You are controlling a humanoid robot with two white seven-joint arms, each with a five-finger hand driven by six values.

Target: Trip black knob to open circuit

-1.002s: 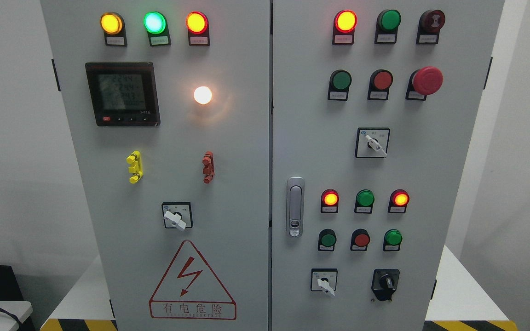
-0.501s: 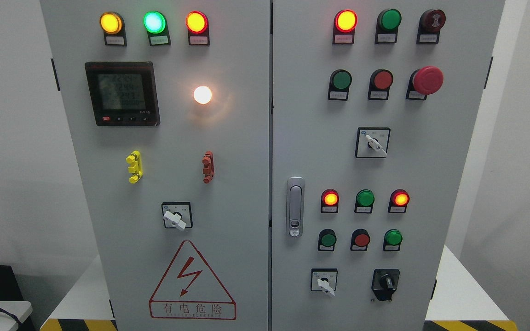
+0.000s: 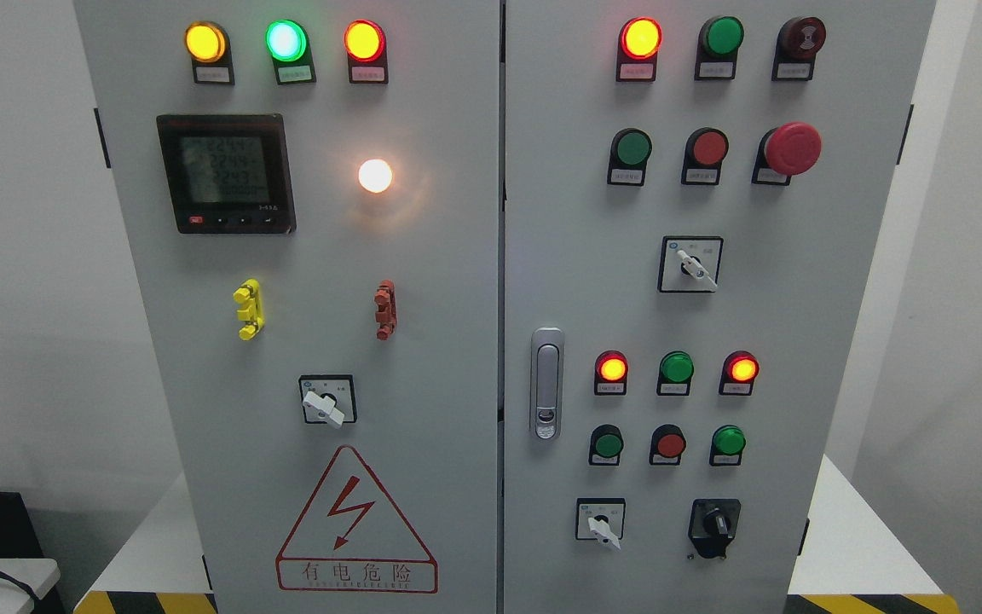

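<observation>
The black knob [image 3: 714,522] sits at the cabinet's [image 3: 457,256] lower right, three white-handled selector switches at its nine [image 3: 602,525], ten [image 3: 327,404] and twelve o'clock [image 3: 692,268], one red mushroom button [image 3: 791,148] higher up, neither robot hand visible.

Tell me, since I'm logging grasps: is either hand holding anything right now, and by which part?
Nothing is shown held: neither hand is in view, and the black knob stands untouched.
</observation>
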